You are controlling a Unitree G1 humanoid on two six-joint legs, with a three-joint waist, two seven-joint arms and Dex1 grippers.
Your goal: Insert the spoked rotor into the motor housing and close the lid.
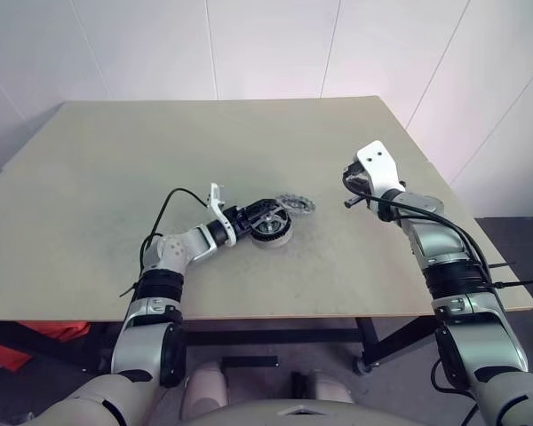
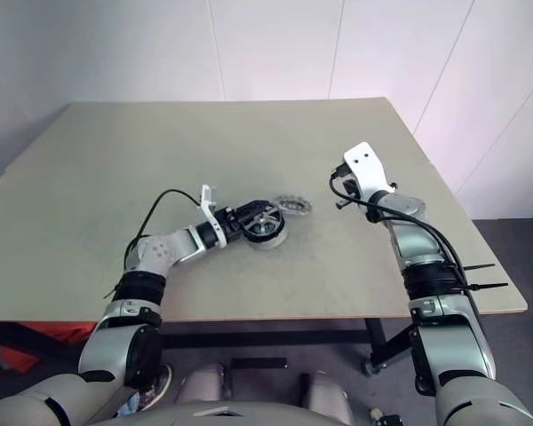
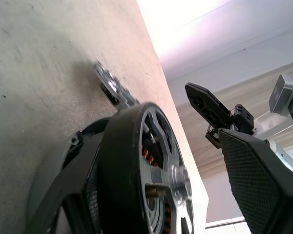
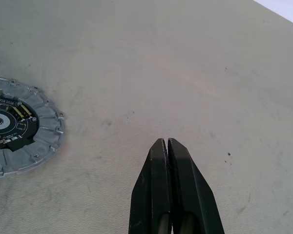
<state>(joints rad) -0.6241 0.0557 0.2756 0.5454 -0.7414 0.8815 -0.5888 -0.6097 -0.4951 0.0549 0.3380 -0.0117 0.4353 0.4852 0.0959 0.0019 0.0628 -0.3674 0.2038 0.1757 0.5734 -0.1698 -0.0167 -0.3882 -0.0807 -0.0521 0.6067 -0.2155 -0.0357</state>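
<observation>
Near the table's centre: motor housing (image 1: 272, 229), resting on the tabletop, dark outer ring up, coppery windings visible through the openings in the left wrist view.
Spoked rotor: (image 3: 158, 168) raised and tilted above the housing, dark rim and silvery spokes meeting at a central hub.
Lid: (image 1: 296, 205) flat on the table just beyond and to the right of the housing, close beside it; contact between the two cannot be told. Uppermost face, seen in the right wrist view, with a grey ribbed rim around a dark circuit board.
Left gripper: (image 1: 256, 220) reaching in low from the near left, pointing roughly level toward the right, at the left side of the housing.
Left jaws: parted, one finger (image 3: 263, 180) standing clear of the rotor's face with a visible gap, the other lying along the far side of the rim; no clamping visible.
Right gripper: (image 1: 349, 188) raised above the table, well to the right of the lid and housing, tilted slightly downward.
Right jaws: pressed together, fingers (image 4: 158, 190) touching along their length, nothing between them.
Table: (image 1: 115, 169) pale beige surface, bearing the housing and the lid.
Background: white panelled wall (image 1: 266, 44) behind the far edge.
</observation>
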